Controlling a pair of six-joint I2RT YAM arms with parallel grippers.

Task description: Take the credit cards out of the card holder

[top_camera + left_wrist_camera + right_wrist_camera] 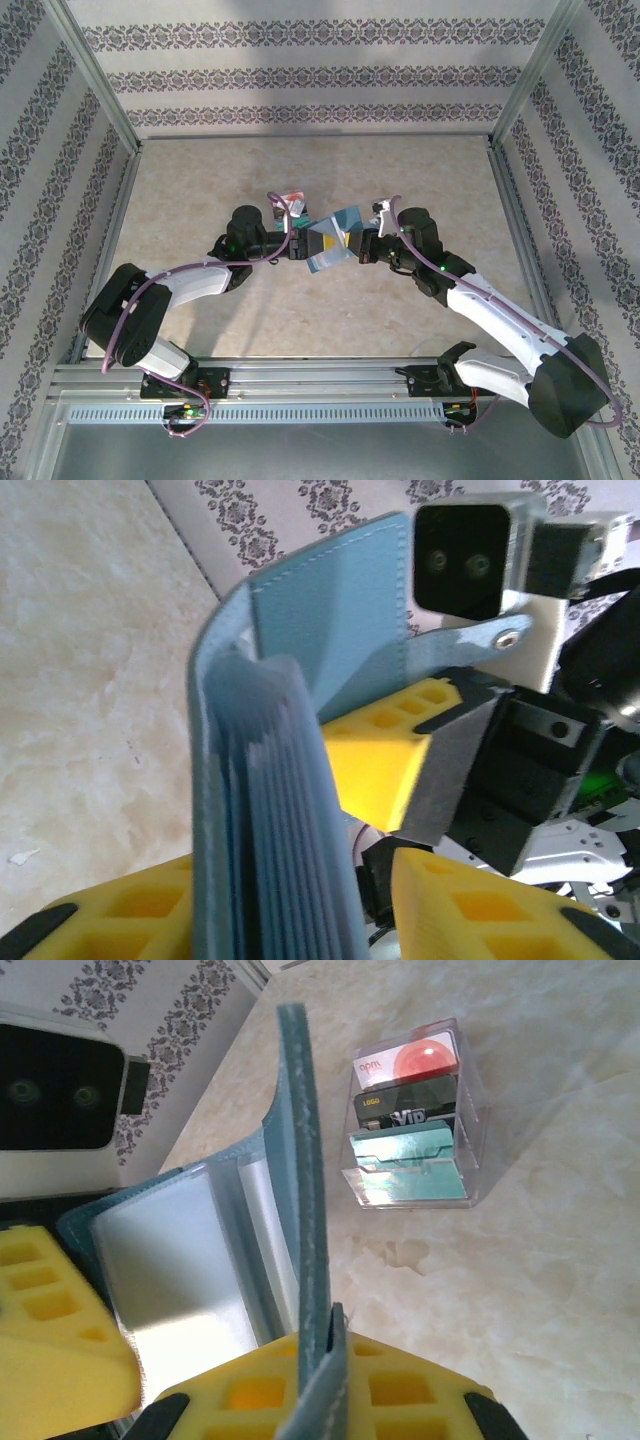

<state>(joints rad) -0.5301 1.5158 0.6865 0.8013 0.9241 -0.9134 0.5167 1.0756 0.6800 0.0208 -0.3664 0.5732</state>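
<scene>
The light is bright and even, and it comes from above. In the top view the arms [190,285] throw soft, pale shadows on the table [200,190]. In the left wrist view the near holder [300,810] is blurred. In the right wrist view its clear sleeves [170,1250] carry white glare.

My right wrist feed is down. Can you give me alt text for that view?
The right hand is shut on the upright blue cover of the card holder, its clear, empty-looking sleeves fanned to the left. Beyond it on the table sits a clear box holding the credit cards: red-and-white, black and teal.
</scene>
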